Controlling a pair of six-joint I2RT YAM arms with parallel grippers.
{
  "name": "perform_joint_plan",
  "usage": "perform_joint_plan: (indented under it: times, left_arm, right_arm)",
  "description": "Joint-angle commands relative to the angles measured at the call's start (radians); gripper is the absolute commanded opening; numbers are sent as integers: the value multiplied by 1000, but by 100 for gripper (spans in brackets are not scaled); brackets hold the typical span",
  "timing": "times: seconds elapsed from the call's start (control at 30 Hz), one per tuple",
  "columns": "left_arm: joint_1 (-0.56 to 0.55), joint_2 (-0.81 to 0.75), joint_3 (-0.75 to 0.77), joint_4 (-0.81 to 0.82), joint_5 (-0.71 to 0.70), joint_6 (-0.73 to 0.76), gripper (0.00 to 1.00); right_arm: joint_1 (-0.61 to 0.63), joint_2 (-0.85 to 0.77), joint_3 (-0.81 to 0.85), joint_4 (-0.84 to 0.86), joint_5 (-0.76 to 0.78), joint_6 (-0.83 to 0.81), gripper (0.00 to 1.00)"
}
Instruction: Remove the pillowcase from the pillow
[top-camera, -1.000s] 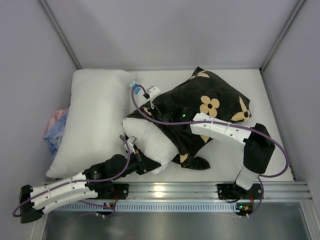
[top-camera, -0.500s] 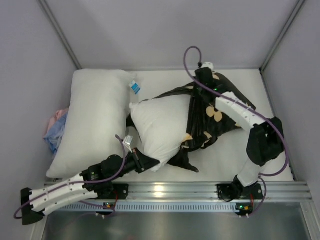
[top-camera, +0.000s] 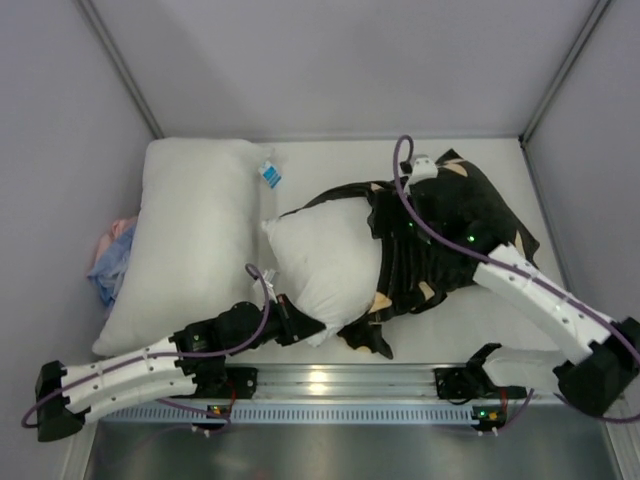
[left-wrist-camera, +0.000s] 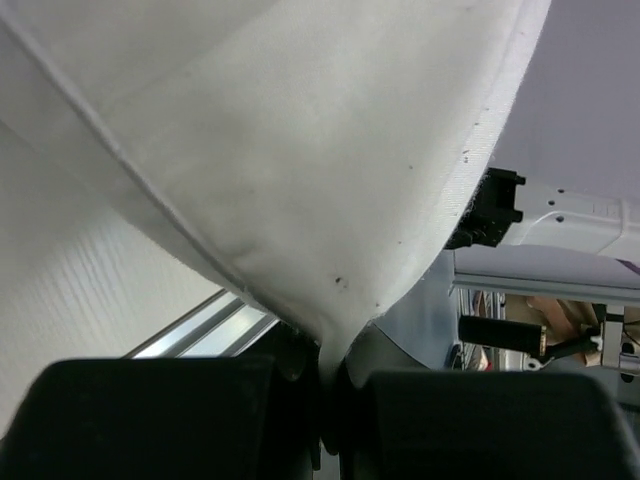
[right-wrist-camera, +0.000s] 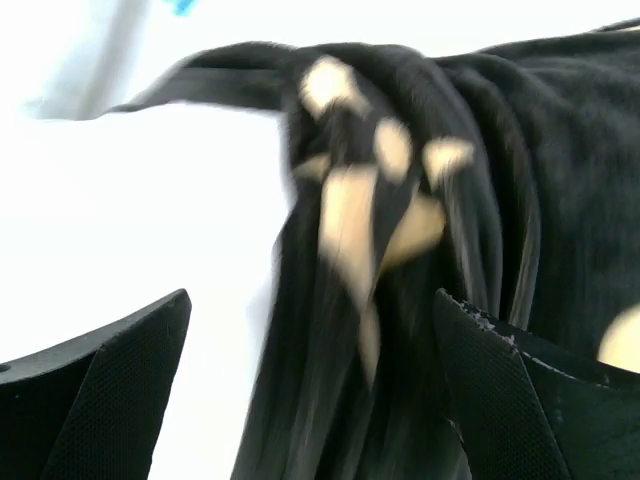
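The white pillow (top-camera: 320, 262) lies mid-table with its left half bare. The black pillowcase (top-camera: 455, 225) with tan flowers is bunched in folds over its right half. My left gripper (top-camera: 300, 328) is shut on the pillow's near corner. In the left wrist view the pillow's (left-wrist-camera: 300, 150) white fabric narrows into the closed left gripper (left-wrist-camera: 330, 400). My right gripper (top-camera: 395, 245) hovers over the gathered edge of the case. In the right wrist view the right gripper (right-wrist-camera: 310, 395) is open. The blurred pillowcase (right-wrist-camera: 420, 200) lies between its fingers, and the pillow (right-wrist-camera: 130, 200) shows at the left.
A second white pillow (top-camera: 190, 240) lies along the left side, with a pink-blue cloth bundle (top-camera: 110, 260) against the left wall beyond it. A small blue-white tag (top-camera: 270, 175) sits between the two pillows. The aluminium rail (top-camera: 400, 380) runs along the near edge, and walls enclose the table.
The right gripper dragged the pillowcase rightward off the pillow's left half, then opened and let go as its arm swung out right. The left gripper kept its grip on the pillow corner.
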Motion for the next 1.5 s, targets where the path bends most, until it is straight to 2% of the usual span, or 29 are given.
perform_joint_plan:
  times: [0.0, 0.13, 0.3, 0.4, 0.43, 0.5, 0.57, 0.6, 0.7, 0.77, 0.8, 0.9, 1.0, 1.1, 1.2, 1.37, 1.43, 1.47]
  left_arm:
    - [-5, 63, 131, 69, 21, 66, 0]
    - [-4, 146, 225, 17, -21, 129, 0]
    - [-4, 251, 447, -85, -68, 238, 0]
    - [-4, 285, 513, -84, -68, 266, 0]
    - [-4, 291, 528, -84, -65, 272, 0]
    - [-4, 309, 562, -84, -61, 281, 0]
    - [-4, 320, 579, -84, -51, 291, 0]
    - [-4, 321, 587, -84, -48, 292, 0]
    - [-4, 312, 624, -111, -59, 303, 0]
    - [-4, 285, 660, -138, -80, 317, 0]
    - [-4, 269, 676, -170, -91, 323, 0]
    - [-4, 198, 746, -263, -142, 355, 0]
    - [-4, 90, 786, -319, -179, 363, 0]
    - [-2, -29, 792, -398, -226, 343, 0]
    - [-4, -106, 783, -487, -263, 309, 0]
    - [-4, -232, 725, -572, -271, 251, 0]
    - [-4, -260, 668, -572, -263, 226, 0]
    - [-4, -275, 647, -570, -257, 220, 0]
  right_arm:
    - [32, -255, -140, -3, -91, 46, 99]
    - [40, -502, -271, -37, -295, 84, 99]
    - [41, -641, -398, -86, -341, 135, 99]
    - [41, -630, -478, -57, -404, 156, 87]
    - [41, -618, -502, -33, -435, 167, 79]
    - [43, -613, -530, -11, -437, 176, 70]
    - [43, -613, -542, 15, -403, 183, 62]
    - [43, -609, -543, 15, -385, 183, 47]
    - [44, -586, -541, 14, -277, 189, 18]
    - [43, -563, -546, 18, -222, 202, 14]
    - [43, -552, -552, 18, -143, 209, 10]
    - [43, -460, -558, 23, 0, 258, 8]
    - [24, -365, -562, 66, 59, 320, 8]
    - [-100, -273, -587, 148, -63, 376, 2]
    - [-207, -215, -578, 167, -39, 371, 0]
    - [-310, -250, -581, 164, -10, 321, 0]
    - [-316, -291, -581, 166, -47, 264, 0]
    - [-316, -306, -587, 170, -121, 244, 4]
